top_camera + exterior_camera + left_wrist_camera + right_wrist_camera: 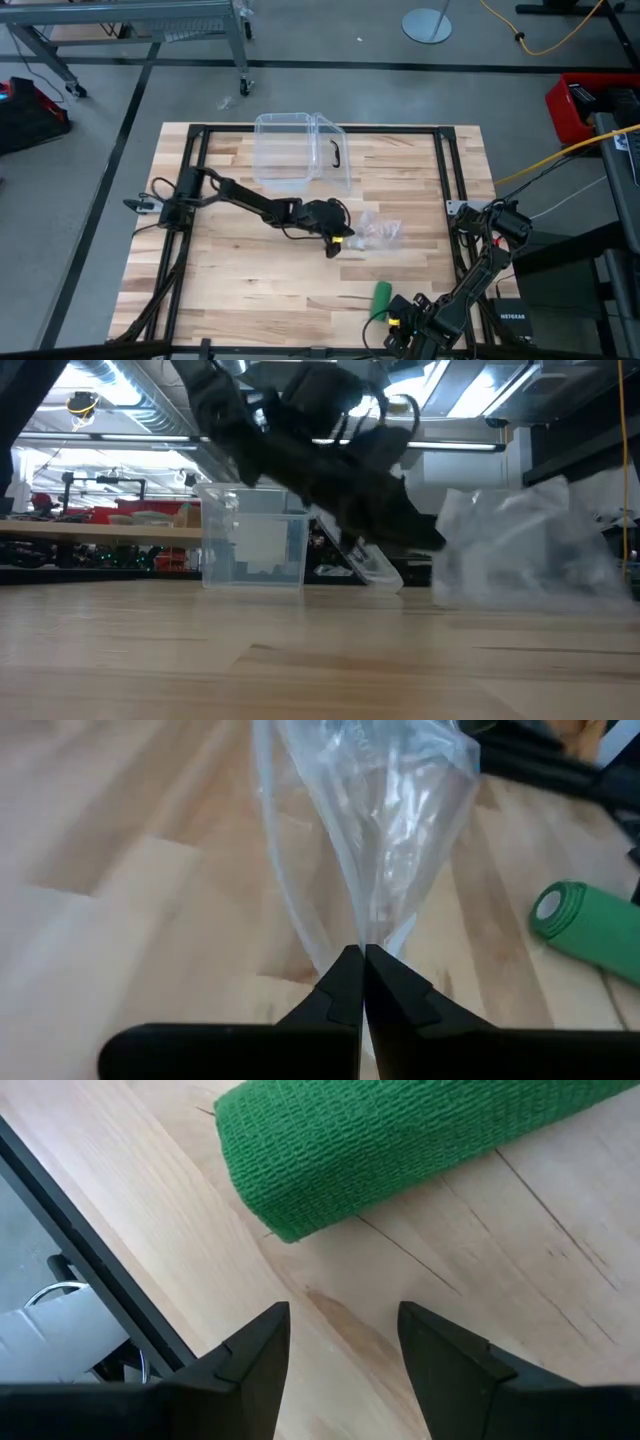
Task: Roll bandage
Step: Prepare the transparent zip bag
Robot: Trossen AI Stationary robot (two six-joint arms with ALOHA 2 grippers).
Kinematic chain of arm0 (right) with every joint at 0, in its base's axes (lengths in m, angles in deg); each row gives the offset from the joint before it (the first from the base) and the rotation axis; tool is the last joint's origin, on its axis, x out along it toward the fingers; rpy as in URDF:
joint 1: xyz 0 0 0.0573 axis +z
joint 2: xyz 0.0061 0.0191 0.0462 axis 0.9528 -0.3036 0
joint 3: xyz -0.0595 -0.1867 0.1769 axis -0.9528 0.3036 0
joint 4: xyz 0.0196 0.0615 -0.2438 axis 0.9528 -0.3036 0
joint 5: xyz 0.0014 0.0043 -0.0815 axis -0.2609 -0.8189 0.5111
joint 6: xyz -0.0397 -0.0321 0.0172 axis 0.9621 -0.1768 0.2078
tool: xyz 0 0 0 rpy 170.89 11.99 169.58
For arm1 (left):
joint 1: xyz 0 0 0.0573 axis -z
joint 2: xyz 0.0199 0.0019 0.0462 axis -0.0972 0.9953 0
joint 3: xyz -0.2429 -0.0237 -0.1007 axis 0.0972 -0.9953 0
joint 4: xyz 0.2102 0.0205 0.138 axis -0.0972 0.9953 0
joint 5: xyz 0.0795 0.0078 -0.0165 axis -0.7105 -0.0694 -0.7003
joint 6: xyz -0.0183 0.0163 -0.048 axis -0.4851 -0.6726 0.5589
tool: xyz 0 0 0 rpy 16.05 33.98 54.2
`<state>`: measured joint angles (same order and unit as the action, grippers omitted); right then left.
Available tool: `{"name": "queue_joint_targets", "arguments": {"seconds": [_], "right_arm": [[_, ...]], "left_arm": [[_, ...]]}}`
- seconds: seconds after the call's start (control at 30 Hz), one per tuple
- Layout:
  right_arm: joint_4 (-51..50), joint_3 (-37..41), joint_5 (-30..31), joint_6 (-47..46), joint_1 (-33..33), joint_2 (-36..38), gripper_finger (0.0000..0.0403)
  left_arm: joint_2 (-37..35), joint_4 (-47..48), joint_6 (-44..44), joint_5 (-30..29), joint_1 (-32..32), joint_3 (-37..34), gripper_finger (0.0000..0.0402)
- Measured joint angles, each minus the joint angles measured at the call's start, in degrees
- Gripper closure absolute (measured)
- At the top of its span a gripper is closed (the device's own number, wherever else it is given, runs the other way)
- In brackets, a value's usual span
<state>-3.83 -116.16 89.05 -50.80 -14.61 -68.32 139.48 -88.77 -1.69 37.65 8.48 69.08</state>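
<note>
Pinching the clear wrapper (pixel 385 830) between clenched fingers, the left gripper (pixel 362 982) sat mid-table; the right gripper (pixel 343 1348) hovered, fingers parted, beside the rolled green bandage (pixel 400 1140).

On the worktop (pixel 250 270), the plastic box (pixel 300 150) sits toward twelve o'clock. The wrapper (pixel 382 232) lies mid-worktop, the left tool (pixel 340 243) touching it at its nine o'clock. The bandage (pixel 381 298) lies toward six o'clock, the right tool (pixel 392 322) just beside it.

grey floor (pixel 330 45), metal frame (pixel 150 20), ceiling lights (pixel 120 395)
</note>
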Motion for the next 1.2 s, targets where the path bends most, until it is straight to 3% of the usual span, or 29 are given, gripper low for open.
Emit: {"name": "queue_joint_targets", "arguments": {"seconds": [0.33, 0.63, 0.87, 1.2], "right_arm": [[-1.36, 0.0, 4.03, 0.07, -0.02, 0.0, 0.0212], [-2.78, 0.0, 7.56, 0.9, -2.36, 0.42, 0.0212], [-3.49, -0.13, 10.23, 6.59, -5.45, 4.05, 0.0212], [-3.39, -0.17, 11.66, 9.2, -6.47, 7.72, 0.0212]], "left_arm": [[-20.92, 34.47, -12.07, -11.73, 0.19, 0.07, 0.0401], [-36.61, 58.4, -11.57, -16.49, 4.17, 0.07, 0.0401], [-38.96, 67.49, -9.07, -16.34, 9.07, 0.07, 0.0401], [-38.96, 67.78, -7.58, -16.34, 12.58, 0.07, 0.0401]]}}
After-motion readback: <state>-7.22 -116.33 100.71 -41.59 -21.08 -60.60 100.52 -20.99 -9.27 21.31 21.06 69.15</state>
